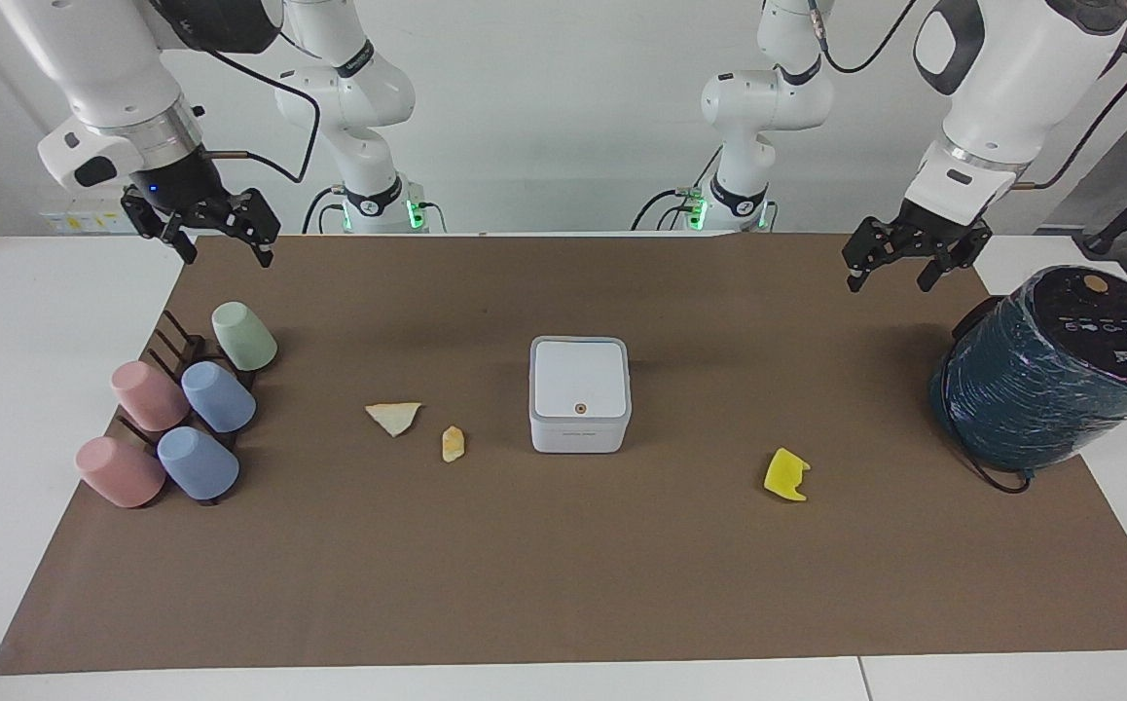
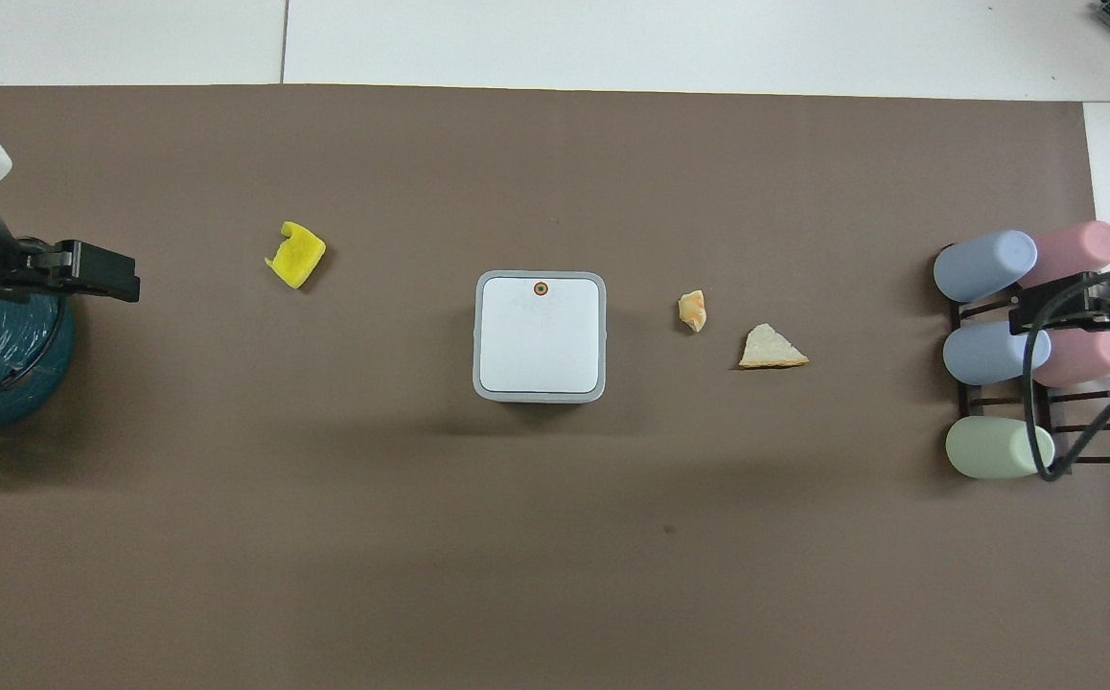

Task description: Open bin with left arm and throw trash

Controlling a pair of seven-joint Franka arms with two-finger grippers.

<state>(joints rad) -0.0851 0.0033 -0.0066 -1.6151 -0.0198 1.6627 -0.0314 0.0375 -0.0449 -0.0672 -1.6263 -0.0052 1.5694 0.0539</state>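
Since the bin (image 1: 579, 393) sat shut mid-tabletop between the scraps, its dot edge away from the robots, the left end effector (image 1: 899, 269), open and empty over the mat's left edge, should have lifted there; the right end effector (image 1: 221, 239) waited open above the cups (image 1: 184, 417).

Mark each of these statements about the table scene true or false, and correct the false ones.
1. The small white square bin has its lid shut. True.
2. The bright yellow scrap lies inside the bin. False: it lies on the brown mat, toward the left arm's end.
3. The left gripper holds the pale beige triangle. False: it is open and empty.
4. The right gripper is open. True.
5. Five pastel cups rest on a dark rack. True.
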